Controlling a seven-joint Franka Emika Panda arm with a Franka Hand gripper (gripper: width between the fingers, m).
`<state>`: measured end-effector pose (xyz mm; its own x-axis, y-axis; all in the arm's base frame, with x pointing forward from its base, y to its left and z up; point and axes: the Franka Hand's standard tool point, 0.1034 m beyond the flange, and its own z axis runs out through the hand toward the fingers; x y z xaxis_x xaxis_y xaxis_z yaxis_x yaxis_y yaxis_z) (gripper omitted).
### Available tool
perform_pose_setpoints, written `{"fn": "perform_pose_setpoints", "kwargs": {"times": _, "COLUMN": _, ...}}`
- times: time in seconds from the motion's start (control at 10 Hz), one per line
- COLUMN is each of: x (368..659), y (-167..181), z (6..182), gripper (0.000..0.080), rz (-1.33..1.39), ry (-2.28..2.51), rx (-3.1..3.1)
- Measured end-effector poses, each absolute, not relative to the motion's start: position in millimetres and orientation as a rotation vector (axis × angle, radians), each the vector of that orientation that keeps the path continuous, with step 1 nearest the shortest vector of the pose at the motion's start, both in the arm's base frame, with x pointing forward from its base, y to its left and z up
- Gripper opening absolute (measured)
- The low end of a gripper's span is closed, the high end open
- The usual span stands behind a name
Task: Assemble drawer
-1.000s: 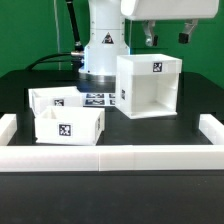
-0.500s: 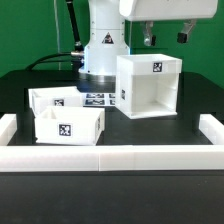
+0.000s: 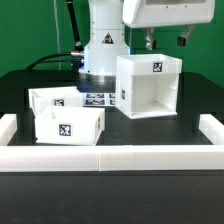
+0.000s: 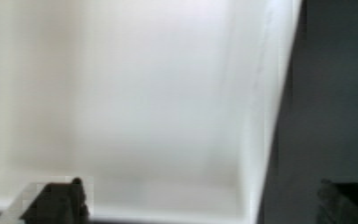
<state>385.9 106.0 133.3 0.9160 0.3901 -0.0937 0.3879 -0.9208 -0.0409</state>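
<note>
Guess the case [image 3: 150,90] near the desk's back edge is being lined up for grabbing: gripper [image 3: 165,41] is held above it, jaws spread, empty. Lowering onto one wall is needed next.

Seen from the room: the exterior camera sits before the table [image 3: 195,95], slightly above it, facing the robot base [image 3: 103,55] at mid distance. The wrist camera peers past two fingertips [image 4: 55,203], very close on a blurred white surface [image 4: 140,90]; shared ground unclear.
</note>
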Motion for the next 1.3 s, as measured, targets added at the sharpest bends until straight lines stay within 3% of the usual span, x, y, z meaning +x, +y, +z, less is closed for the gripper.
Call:
{"fn": "perform_pose_setpoints", "kwargs": {"times": 0.2, "x": 368.3, "y": 116.6, "z": 120.9, "gripper": 0.0650, "rz": 0.146, "ry": -0.623, "rx": -3.057}}
{"fn": "perform_pose_setpoints", "kwargs": {"times": 0.5, "x": 366.1, "y": 120.6, "z": 100.1, "gripper": 0.0650, "rz": 0.111, "ry": -0.617, "rx": -3.069}}
{"fn": "perform_pose_setpoints", "kwargs": {"times": 0.9, "x": 365.4, "y": 119.0, "z": 94.7, "gripper": 0.0650, "rz": 0.125, "ry": -0.617, "rx": -3.065}}
{"fn": "perform_pose_setpoints", "kwargs": {"times": 1.1, "x": 366.1, "y": 119.1, "z": 95.3, "gripper": 0.0364, "rz": 0.123, "ry": -0.617, "rx": -3.065}}
{"fn": "perform_pose_setpoints", "kwargs": {"times": 1.2, "x": 366.2, "y": 119.1, "z": 95.3, "gripper": 0.0364, "rz": 0.123, "ry": -0.617, "rx": -3.065}}
{"fn": "perform_pose_setpoints", "kwargs": {"times": 1.3, "x": 365.9, "y": 119.2, "z": 94.8, "gripper": 0.0226, "rz": 0.124, "ry": -0.617, "rx": -3.064}}
